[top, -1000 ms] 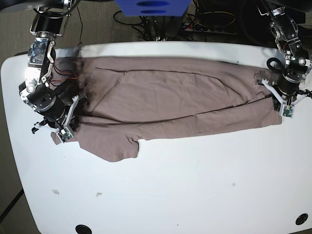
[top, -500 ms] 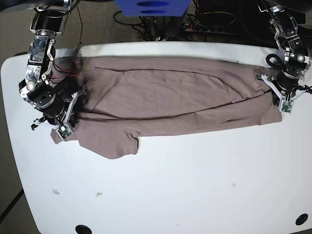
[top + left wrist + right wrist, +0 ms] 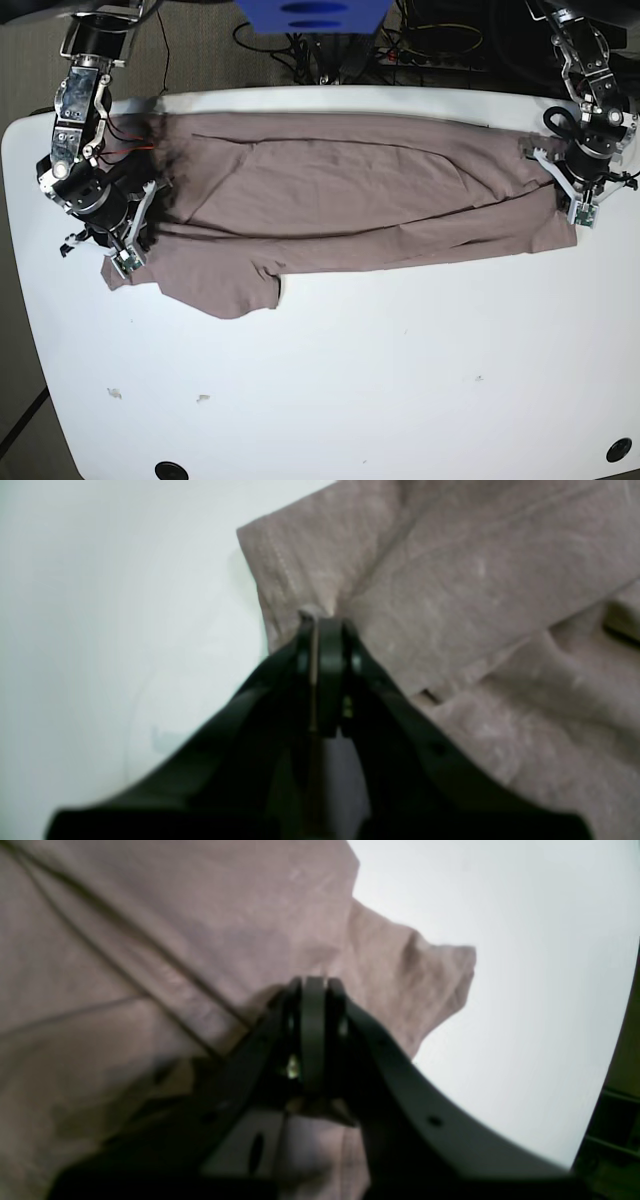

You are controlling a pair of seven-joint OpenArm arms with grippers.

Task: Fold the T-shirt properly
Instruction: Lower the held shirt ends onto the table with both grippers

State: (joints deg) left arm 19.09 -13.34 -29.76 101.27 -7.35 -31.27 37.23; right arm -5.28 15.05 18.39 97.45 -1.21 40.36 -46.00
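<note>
T-shirt edges are pinched by clamped left end effector and right end effector.

Two black-and-silver jointed arms, red wires on one, end in black tapered tools.

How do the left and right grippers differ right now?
Left gripper pinches the T-shirt at a stitched hem corner beside bare table; right gripper bites in among folds, with a loose flap beyond it. In the base view, left gripper sits at the shirt's right end, right gripper at its left. Both are shut on cloth.
</note>
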